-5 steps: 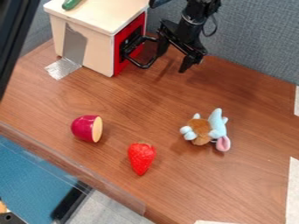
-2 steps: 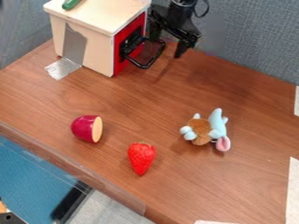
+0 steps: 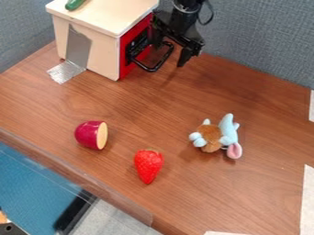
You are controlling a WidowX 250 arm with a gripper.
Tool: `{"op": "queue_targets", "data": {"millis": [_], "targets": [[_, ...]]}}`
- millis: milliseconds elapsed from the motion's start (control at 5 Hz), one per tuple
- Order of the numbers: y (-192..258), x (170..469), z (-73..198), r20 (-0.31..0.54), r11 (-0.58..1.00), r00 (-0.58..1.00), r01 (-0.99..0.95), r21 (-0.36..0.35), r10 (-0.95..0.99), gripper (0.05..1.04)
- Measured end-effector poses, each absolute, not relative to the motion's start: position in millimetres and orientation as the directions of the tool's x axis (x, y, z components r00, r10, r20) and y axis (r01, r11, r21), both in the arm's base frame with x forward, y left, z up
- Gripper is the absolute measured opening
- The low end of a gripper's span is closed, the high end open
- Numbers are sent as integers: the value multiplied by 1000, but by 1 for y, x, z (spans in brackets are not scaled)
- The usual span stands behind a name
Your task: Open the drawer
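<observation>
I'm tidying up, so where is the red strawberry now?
In the camera view, the red strawberry lies below centre on the brown wooden table, right of the halved purple-red vegetable.

Can't make out any readable text, labels, brands, numbers or signs, upper left to lower right, tbh.

A robotics lab is suggested: an arm point(image 3: 184, 20) is held over the far edge of a table point(image 3: 129, 105) bounded by grey cloth partitions point(image 3: 264, 46), a box point(image 3: 103, 55) is fixed with silver tape point(image 3: 66, 71) at the far corner, and a toy strawberry point(image 3: 149, 166) is laid near the front edge.
</observation>
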State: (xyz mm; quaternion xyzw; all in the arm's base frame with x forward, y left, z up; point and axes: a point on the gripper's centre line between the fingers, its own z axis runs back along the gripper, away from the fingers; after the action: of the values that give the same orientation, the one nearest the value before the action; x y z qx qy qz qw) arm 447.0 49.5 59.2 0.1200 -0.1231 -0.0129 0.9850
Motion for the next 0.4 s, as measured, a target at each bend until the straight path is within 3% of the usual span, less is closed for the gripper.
{"op": "queue_targets", "data": {"millis": [400], "targets": [[58,439,19,135,951,989,9,308,-53,948]]}}
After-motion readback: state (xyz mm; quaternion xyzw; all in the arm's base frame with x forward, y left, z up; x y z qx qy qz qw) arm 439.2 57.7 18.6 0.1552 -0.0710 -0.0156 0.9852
